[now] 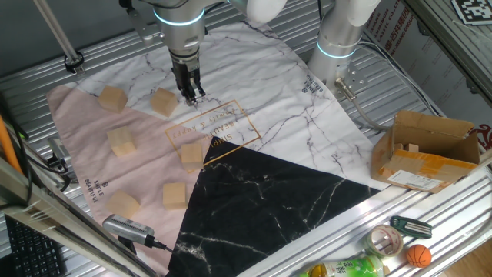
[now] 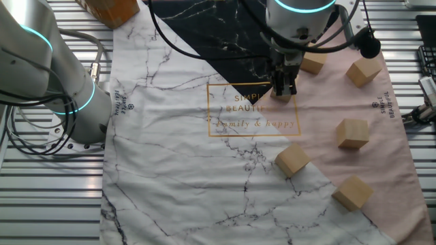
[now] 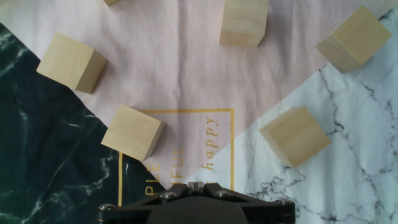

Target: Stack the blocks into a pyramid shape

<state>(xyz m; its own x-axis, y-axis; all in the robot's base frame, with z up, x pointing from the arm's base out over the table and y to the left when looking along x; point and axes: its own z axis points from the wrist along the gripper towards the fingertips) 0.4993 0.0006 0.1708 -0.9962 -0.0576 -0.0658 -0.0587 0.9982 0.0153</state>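
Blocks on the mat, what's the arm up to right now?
Nothing is stacked yet. Six wooden blocks lie scattered singly on the marble-print mat. The gripper hangs above the mat near the gold-framed lettering, beside one block, holding nothing. Its fingers look close together, but whether they are fully shut is unclear. A cardboard box sits off to the side, not involved.

In the hand view, the black two-finger gripper (image 3: pixel 195 186) showed its fingers close together; one light tan wooden cube (image 3: pixel 112 2) beyond the fingers was cut off by the top edge.
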